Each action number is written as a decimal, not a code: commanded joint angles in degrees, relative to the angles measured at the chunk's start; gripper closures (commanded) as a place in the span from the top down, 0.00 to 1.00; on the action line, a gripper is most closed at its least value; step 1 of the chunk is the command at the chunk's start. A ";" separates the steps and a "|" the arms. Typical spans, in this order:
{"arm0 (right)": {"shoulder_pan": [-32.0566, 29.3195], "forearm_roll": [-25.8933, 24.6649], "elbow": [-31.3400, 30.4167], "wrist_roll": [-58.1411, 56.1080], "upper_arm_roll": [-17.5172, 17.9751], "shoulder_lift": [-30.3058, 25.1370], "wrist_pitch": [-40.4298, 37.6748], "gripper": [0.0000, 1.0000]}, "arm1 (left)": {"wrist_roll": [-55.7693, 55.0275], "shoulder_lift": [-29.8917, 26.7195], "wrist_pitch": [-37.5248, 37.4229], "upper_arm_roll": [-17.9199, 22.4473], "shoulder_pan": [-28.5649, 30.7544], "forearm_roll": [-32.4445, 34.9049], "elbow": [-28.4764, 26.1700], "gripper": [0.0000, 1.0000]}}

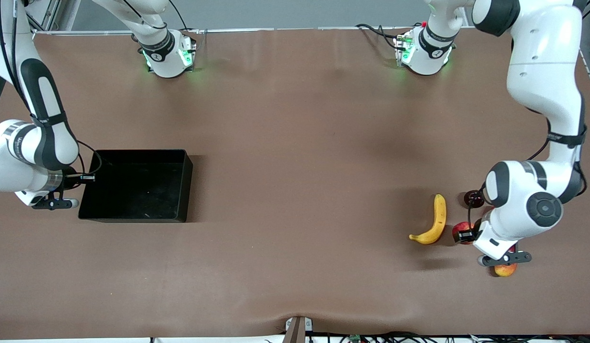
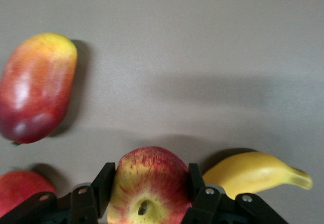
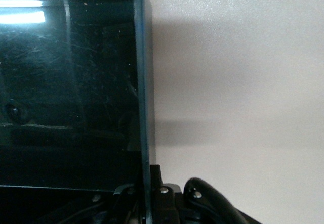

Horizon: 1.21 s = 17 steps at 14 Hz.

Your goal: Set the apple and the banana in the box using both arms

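The apple (image 1: 461,230) lies beside the banana (image 1: 434,220) at the left arm's end of the table. My left gripper (image 1: 464,235) is down over the apple. In the left wrist view the gripper (image 2: 150,177) has both fingers pressed on the sides of the apple (image 2: 149,183), with the banana (image 2: 253,172) beside it. The black box (image 1: 137,186) stands at the right arm's end. My right gripper (image 1: 85,177) is shut on the box's end wall (image 3: 143,107), which passes between its fingers (image 3: 157,179).
An elongated red-and-yellow fruit (image 1: 505,269) (image 2: 35,87) lies nearer the front camera than the apple, partly under the left wrist. A dark red round fruit (image 1: 474,197) (image 2: 20,191) lies farther from it. Cables run along the table's front edge.
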 commanded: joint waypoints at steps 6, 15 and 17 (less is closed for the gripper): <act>6.30 10.92 12.98 1.22 1.02 -1.56 -18.93 0.00 | 0.04 -10.06 -8.66 0.06 -3.35 0.98 -1.05 0.00; 30.55 19.55 13.33 28.71 0.93 -0.77 -12.36 0.00 | -0.84 -14.02 -14.64 -1.35 -4.41 0.89 -1.31 0.00; 34.50 22.62 13.42 29.70 0.93 0.55 -9.71 0.00 | -0.92 -14.46 -16.48 -1.44 -4.41 0.89 -1.57 0.00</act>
